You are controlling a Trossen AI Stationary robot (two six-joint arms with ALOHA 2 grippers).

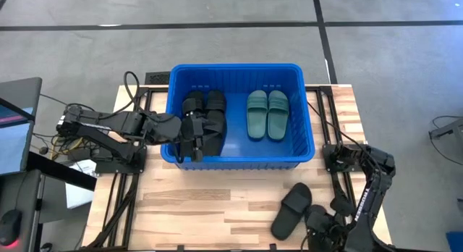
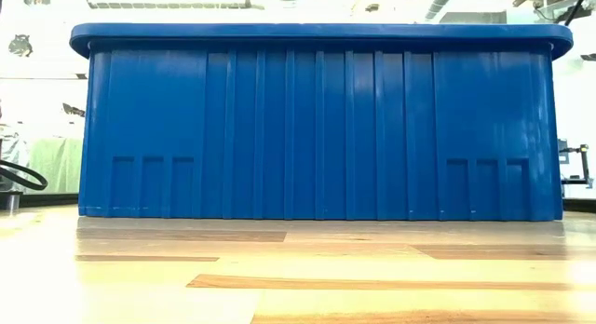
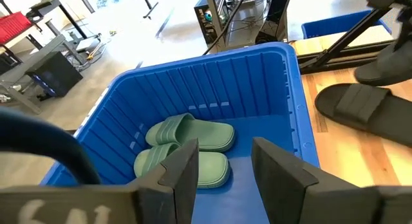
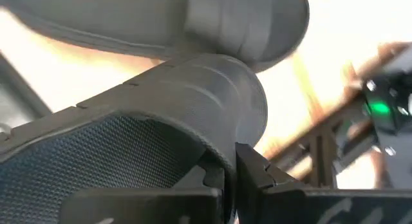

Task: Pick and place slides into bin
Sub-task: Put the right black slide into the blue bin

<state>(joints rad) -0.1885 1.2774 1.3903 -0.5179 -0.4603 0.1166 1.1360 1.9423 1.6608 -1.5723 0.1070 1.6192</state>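
Note:
The blue bin (image 1: 239, 161) stands at the table's middle; the low view shows only its near wall (image 2: 317, 128). Inside it, black slides (image 1: 206, 118) lie on the left and two teal slides (image 1: 268, 114) lie side by side on the right; the teal pair also shows in the left wrist view (image 3: 187, 143). My left gripper (image 3: 222, 172) is open and empty over the black slides in the bin's left part (image 1: 194, 136). My right gripper (image 4: 230, 179) is at the table's near right (image 1: 323, 234), shut on a black slide (image 1: 318, 219). Another black slide (image 1: 291, 208) lies flat on the table beside it. My right gripper pinches the black slide between its two fingers at the side of the slide's strap (image 4: 241, 130), where the strap curves down to the textured footbed (image 4: 116, 147). I cannot tell whether the slide is lifted clear of the table.
The other black slide also shows beyond the held one in the right wrist view (image 4: 225, 24). The bin's rolled rim (image 3: 293, 89) is below my left gripper. Bare wooden tabletop (image 1: 217, 208) lies between the bin and the table's near edge.

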